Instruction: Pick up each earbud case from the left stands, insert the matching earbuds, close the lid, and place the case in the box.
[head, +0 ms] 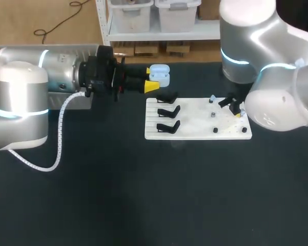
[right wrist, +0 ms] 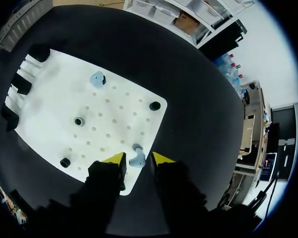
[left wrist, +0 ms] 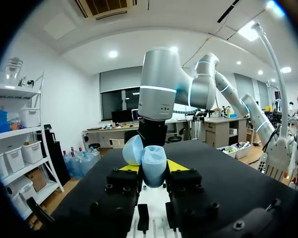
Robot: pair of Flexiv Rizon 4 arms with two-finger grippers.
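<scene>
Pale blue hard plastic: earbud case [left wrist: 153,166], small, smooth-shelled, probably light and slippery. Lid [left wrist: 133,150] hinged open and tipped to one side. Left gripper [head: 152,78] is closed on the case body from two sides, yellow tips flat against its flanks, and holds it in the air just beyond the far corner of the white board [head: 194,130]. Hold is low on the body, clear of the lid; good, since the hinge looks the weak point and the opening must stay free.

Matching earbud [right wrist: 136,161] sits on a peg near the board's right edge. Tiny, rounded, likely to squirt out if pinched off-centre; take it across its widest part. Right gripper [right wrist: 138,159] hangs over it, fingers parted a little, one on each side, holding nothing that I can see. Second earbud [right wrist: 96,78] lies farther in on the board.

Three black stands [head: 168,110] along the board's left edge look empty. Wide dark table [head: 143,195] in front. The earbud is close to the board's edge, so a slip could send it onto the table. Box partly in view at the left, beneath the left arm.
</scene>
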